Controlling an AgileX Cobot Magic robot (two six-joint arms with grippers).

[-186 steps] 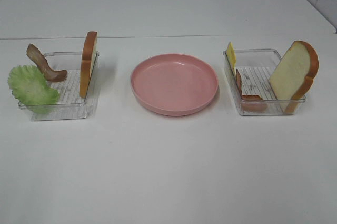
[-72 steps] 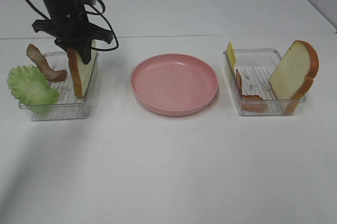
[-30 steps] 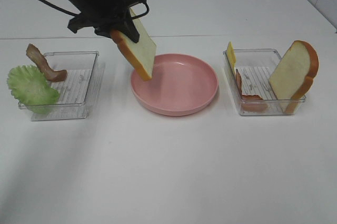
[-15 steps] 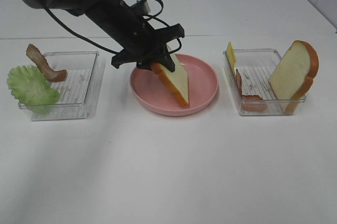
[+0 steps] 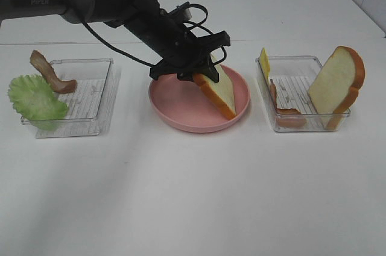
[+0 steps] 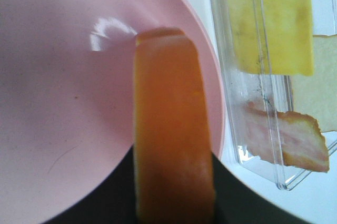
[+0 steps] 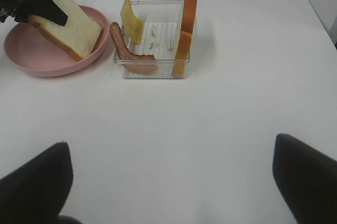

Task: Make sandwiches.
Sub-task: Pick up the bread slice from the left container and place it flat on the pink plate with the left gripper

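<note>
Exterior high view: we see the left gripper [image 5: 194, 72] reaching across to the pink plate [image 5: 181, 124] in the middle of the table [image 5: 193, 196], its fingers pinching a bread slice [image 5: 218, 90] by the upper edge. The slice hangs below and to the right of the gripper, tilted. Its lower corner is down in the right side of the plate and seems to touch it. In the left wrist view we look along the slice's orange edge, with the plate beneath.

The right gripper [image 7: 169, 145] hangs above bare table on the near side of the right tray [image 5: 301, 59], well apart from it, with its fingers spread wide and nothing between them. That tray holds a second bread slice [image 5: 338, 81] standing upright, a cheese slice [image 5: 264, 63] and a bacon strip [image 5: 286, 114]. The left tray [image 5: 90, 124] holds another bacon piece [image 5: 51, 74], and lettuce [image 5: 36, 99] is draped over its left edge.
</note>
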